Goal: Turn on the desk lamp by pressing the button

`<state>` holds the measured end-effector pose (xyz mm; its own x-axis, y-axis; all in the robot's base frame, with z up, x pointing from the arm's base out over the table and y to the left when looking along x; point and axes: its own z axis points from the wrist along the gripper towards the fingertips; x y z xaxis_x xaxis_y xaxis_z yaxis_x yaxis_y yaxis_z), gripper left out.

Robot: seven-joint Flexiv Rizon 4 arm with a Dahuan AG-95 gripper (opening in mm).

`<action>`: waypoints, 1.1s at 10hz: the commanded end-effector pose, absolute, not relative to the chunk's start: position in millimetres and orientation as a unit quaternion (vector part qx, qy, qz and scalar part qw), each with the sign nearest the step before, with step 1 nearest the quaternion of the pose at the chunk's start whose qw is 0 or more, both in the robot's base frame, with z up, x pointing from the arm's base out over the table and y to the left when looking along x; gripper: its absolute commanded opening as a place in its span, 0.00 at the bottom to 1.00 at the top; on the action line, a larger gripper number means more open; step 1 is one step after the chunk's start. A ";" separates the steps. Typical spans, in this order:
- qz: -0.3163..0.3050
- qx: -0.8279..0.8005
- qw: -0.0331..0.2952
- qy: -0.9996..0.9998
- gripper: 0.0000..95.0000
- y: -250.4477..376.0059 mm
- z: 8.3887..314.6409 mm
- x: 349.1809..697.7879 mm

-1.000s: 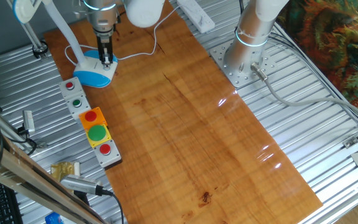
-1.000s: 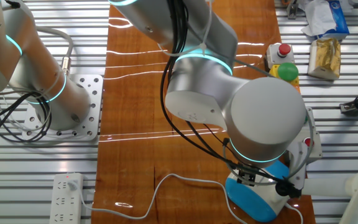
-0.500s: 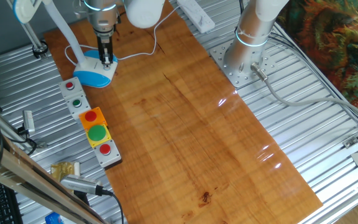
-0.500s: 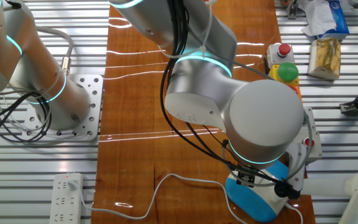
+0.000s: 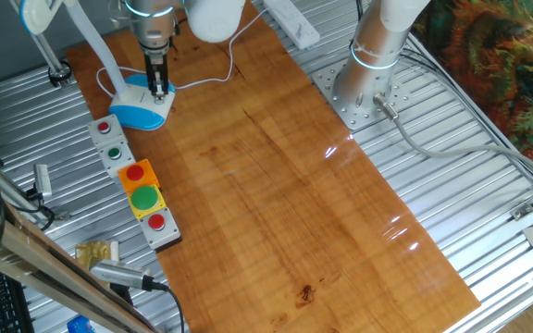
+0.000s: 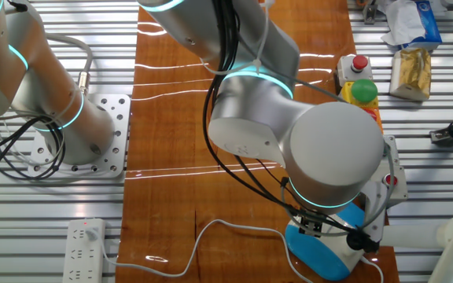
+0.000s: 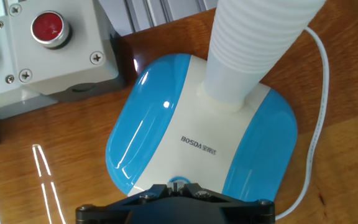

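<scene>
Nothing is shifting since the earlier frame: the gripper point(image 5: 158, 91) is still pointing down onto the lamp point(image 5: 140, 104) base at the desk's point(image 5: 276, 185) far-left corner; it is closed.

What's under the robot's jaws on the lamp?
The lamp base, white and blue, with BOSDA printed on it. A tiny round button peeks out at the gripper edge; the rest of that edge is covered.

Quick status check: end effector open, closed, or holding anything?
End effector: tips down over the desk lamp base; closed, and nothing is visibly held.
</scene>
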<state>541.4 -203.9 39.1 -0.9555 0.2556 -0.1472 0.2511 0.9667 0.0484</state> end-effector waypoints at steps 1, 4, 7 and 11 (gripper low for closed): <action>0.015 0.128 0.074 0.989 0.00 -203.1 40.5 541.0; 0.014 0.128 0.075 0.989 0.00 -199.2 57.1 537.6; 0.014 0.128 0.073 0.989 0.00 -192.0 73.2 533.5; 0.013 0.128 0.069 0.989 0.00 -162.3 113.4 528.1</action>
<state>530.0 -161.2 108.3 -0.9578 0.2545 -0.1339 0.2507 0.9670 0.0446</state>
